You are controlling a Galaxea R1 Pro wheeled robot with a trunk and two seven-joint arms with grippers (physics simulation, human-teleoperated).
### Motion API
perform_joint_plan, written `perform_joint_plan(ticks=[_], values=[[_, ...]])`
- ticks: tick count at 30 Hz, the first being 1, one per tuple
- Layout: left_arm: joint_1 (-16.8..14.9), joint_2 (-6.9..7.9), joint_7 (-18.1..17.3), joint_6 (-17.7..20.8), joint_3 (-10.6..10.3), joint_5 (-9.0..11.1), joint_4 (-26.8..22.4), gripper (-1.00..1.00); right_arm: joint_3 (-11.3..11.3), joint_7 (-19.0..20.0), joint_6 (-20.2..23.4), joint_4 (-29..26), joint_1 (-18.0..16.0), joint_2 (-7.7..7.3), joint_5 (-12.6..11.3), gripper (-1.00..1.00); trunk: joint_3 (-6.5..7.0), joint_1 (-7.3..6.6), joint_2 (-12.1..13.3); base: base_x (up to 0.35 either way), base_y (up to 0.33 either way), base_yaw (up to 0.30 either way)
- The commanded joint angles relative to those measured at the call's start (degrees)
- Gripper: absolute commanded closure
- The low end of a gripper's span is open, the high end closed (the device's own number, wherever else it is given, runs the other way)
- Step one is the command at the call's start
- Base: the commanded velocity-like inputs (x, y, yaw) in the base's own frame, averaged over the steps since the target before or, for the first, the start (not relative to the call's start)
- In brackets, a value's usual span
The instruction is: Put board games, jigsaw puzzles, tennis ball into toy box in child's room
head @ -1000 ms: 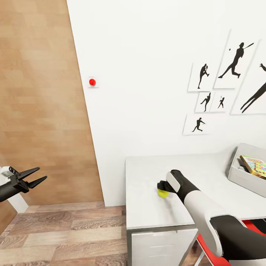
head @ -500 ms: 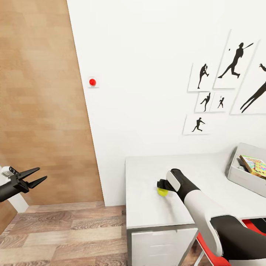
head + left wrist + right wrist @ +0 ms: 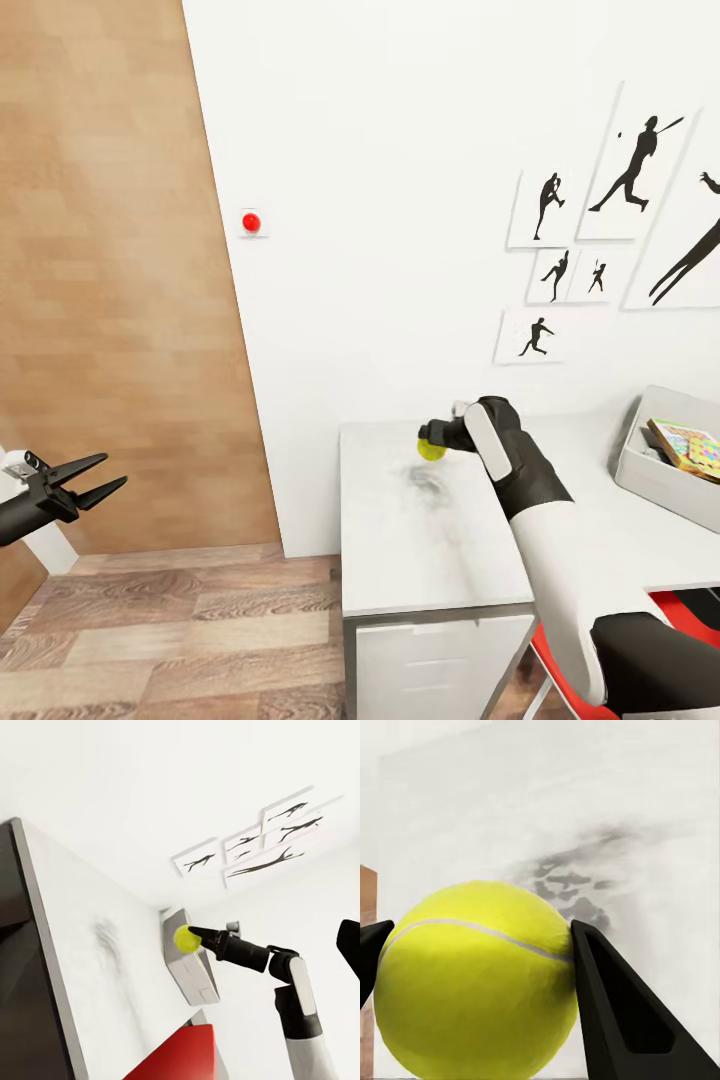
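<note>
- Right gripper (image 3: 436,443) has the ball (image 3: 431,450) pinched between its two dark fingers (image 3: 615,1012), one on each side, the ball filling the gap.
- And it's up in the air! The ball hangs clear above the table (image 3: 420,540), with a dark smudge of shadow on the pale top directly below the fingertips.
- The ball itself: bright yellow-green, fuzzy, a pale seam curving across it in the right wrist view (image 3: 472,990).
- From the left wrist camera the ball (image 3: 185,938) sits right at the tip of the outstretched right gripper (image 3: 196,937).
- Off to the gripper's wrist side, well apart along the table, stands the toy box (image 3: 655,480): light grey, sloping walls, rolled rim.
- Inside it, a colourful flat panel or game box (image 3: 690,447) lies tilted along the near side; which toy it is, hard to say at this angle.
- Beyond the gripper, the white wall with black baseball prints (image 3: 630,170).
- Left gripper (image 3: 103,476) hangs well away past the table's end, over the wood floor (image 3: 170,630) by the brown door (image 3: 110,300), fingers spread apart with nothing between them.
- A small red dot (image 3: 251,222) sits on the wall beside the door.
</note>
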Motion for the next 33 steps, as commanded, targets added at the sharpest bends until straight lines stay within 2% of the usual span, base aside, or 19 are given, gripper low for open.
perform_joint_plan(ticks=[1, 8, 12, 19, 26, 30, 33], values=[[0.0, 0.01, -0.3, 0.6, 0.0, -0.1, 0.0, -1.00, -0.4, -0.8, 0.5, -0.7, 0.0, -0.02, -0.8, 1.00, -0.07, 0.01, 0.0, 0.000, 0.000, 0.000], [0.0, -0.04, -0.3, 0.6, 0.0, 0.0, 0.0, -1.00, -1.7, -0.8, 1.2, -2.4, 0.1, 0.04, -0.8, 1.00, 0.00, 0.01, 0.0, 0.000, 0.000, -0.070], [0.0, -0.08, -0.3, 0.5, -0.1, 0.1, 0.0, -1.00, -3.6, -0.8, 1.3, -2.5, 0.1, 0.01, -0.8, 1.00, 0.13, 0.01, 0.0, 0.000, 0.000, -0.133], [0.0, -0.24, -0.3, 0.5, -0.4, 0.2, -0.1, -1.00, -3.9, -0.9, 1.3, -2.9, 0.1, -0.03, -0.8, 1.00, 0.14, 0.01, 0.0, 0.000, 0.000, -0.026], [0.0, -0.31, -0.3, 0.4, -0.5, 0.3, -0.2, -1.00, -3.9, -0.7, 1.9, -7.6, 0.1, -0.08, -0.9, 1.00, -0.12, 0.01, 0.0, 0.000, 0.000, -0.149], [0.0, -0.28, -0.3, 0.4, -0.6, 0.3, -0.5, -1.00, -3.9, -0.7, 1.9, -7.9, 0.1, -1.66, -1.0, 1.00, -0.23, 0.01, 0.0, 0.033, -0.035, -0.257], [0.0, -0.40, -0.3, 0.4, -0.6, 0.2, -1.6, -1.00, -3.9, -0.7, 1.9, -8.0, 0.1, -3.23, -2.2, 1.00, -0.32, 0.01, 0.0, 0.072, -0.185, -0.263]])
